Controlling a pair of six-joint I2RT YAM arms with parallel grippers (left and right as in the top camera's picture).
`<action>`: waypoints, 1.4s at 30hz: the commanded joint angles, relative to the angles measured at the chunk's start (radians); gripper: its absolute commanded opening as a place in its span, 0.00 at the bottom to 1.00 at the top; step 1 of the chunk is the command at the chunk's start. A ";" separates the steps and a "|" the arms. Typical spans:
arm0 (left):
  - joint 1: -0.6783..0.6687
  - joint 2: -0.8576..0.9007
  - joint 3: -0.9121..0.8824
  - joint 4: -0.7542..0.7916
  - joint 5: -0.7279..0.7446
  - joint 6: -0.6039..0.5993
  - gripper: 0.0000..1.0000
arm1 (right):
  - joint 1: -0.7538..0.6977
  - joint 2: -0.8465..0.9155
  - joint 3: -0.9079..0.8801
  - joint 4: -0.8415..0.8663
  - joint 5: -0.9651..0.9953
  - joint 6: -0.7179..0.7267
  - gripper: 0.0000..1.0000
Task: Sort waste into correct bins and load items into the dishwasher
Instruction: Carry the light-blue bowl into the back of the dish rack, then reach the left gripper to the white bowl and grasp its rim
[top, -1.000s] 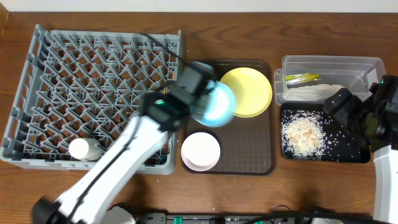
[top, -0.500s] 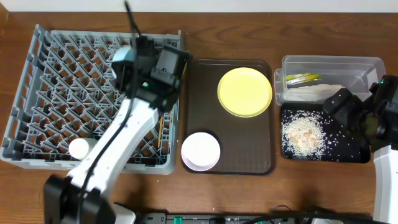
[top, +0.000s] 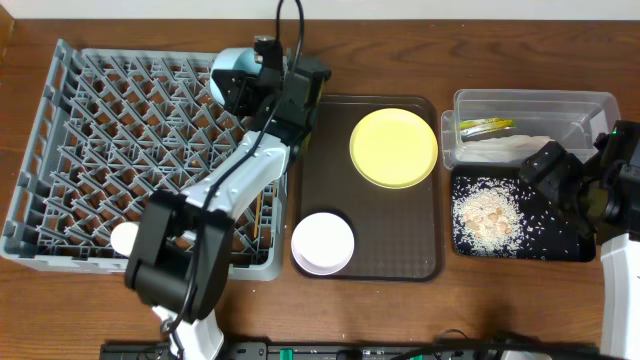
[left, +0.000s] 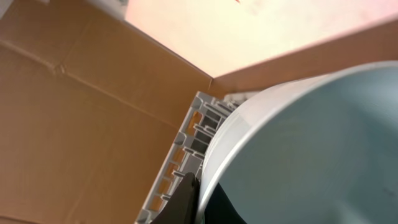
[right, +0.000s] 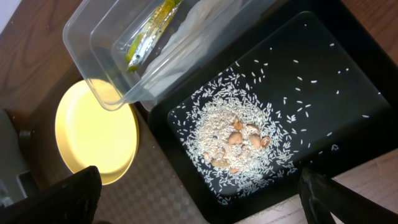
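My left gripper is shut on the rim of the light blue bowl and holds it tilted over the far right part of the grey dishwasher rack. In the left wrist view the bowl fills the right side. Two dark fingertips pinch its rim, with the rack's edge behind. The yellow plate and the pink bowl lie on the brown tray. Chopsticks lie in the rack. My right gripper stands open above the black tray of rice scraps.
The clear tub at the far right holds the green-and-yellow wrapper and the white napkin. A white cup-like thing sits at the rack's near left. My left arm stretches across the rack's right side.
My left arm has carried the blue bowl from above the brown tray leftward and away, to the rack's far right part. The right arm has not moved.
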 joint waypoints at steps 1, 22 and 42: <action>0.026 0.057 0.003 0.015 -0.040 0.089 0.07 | -0.009 -0.005 0.003 -0.001 -0.001 0.004 0.99; -0.020 0.115 0.003 0.035 -0.056 0.096 0.16 | -0.009 -0.005 0.003 -0.001 -0.001 0.004 0.99; -0.167 0.078 0.003 0.036 -0.090 0.089 0.61 | -0.009 -0.005 0.003 -0.001 -0.001 0.004 0.99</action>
